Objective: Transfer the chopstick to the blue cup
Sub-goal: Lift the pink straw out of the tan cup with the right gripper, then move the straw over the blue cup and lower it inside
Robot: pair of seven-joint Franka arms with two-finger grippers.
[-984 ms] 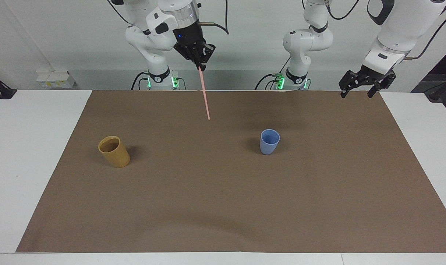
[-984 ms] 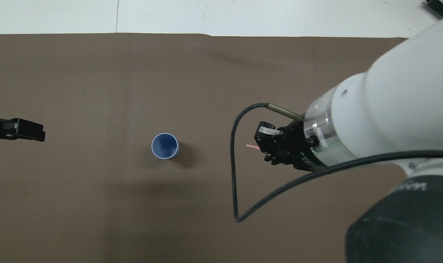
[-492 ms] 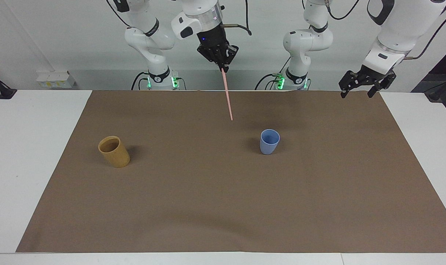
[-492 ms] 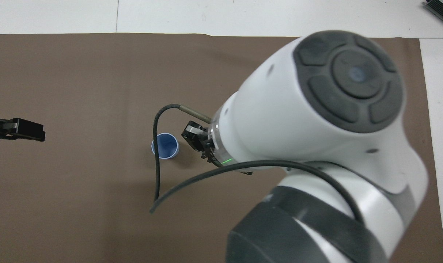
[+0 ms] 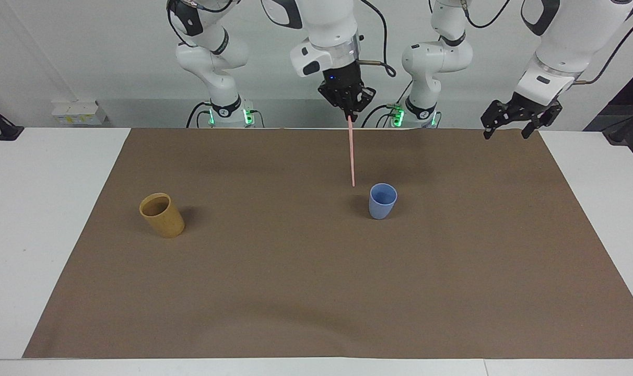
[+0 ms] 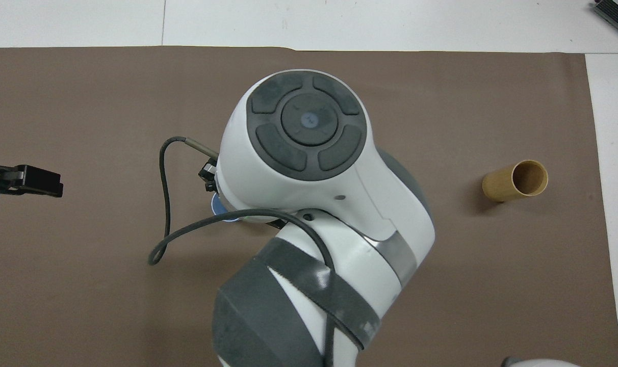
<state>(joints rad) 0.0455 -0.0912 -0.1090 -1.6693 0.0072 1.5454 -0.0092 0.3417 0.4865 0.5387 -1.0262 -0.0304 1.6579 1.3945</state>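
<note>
Table (image 5: pixel 39 209), white, fills most of the facing view, and a brown paper mat (image 5: pixel 316 282) covers its middle. In the overhead view the right arm (image 6: pixel 319 204) takes up the centre of the frame and hides nearly all of the blue cup (image 6: pixel 218 206), of which only a sliver of rim shows. In the facing view the left arm (image 5: pixel 567 47) waits at the upper right, its left gripper (image 5: pixel 507 130) hanging over the mat's upper right corner with the fingers spread apart and nothing between them. Tan-yellow cup (image 5: pixel 162 214) stands at the left of centre in the facing view, upright. The blue cup (image 5: pixel 383 201) stands upright just right of centre. The right gripper (image 5: pixel 349 116), at top centre of the facing view, has its fingertips pinched together on the top end of the chopstick (image 5: pixel 351 154). That pink stick hangs nearly straight down, its lower tip up in the air just beside the blue cup's rim, toward the frame's left and slightly above it.
</note>
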